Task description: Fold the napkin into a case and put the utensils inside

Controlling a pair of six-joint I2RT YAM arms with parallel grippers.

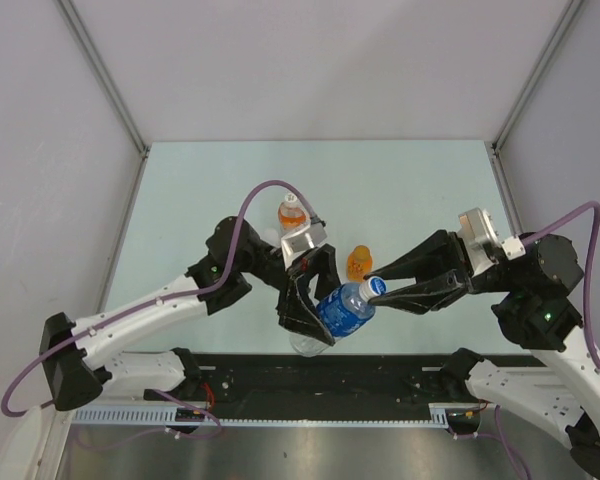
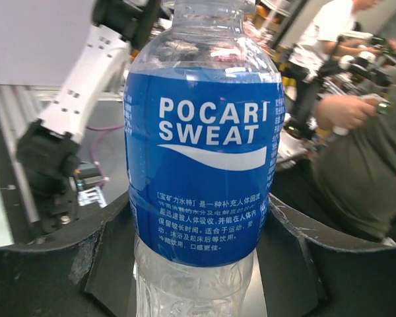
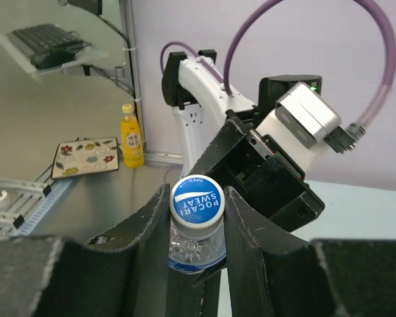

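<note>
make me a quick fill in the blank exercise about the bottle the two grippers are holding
1. The left gripper grips the body of a bottle whose label reads Pocari ____.
2. That label's background colour is ____.
3. The right gripper is closed on the bottle's ____.
Missing words: Sweat; blue; cap.
</note>
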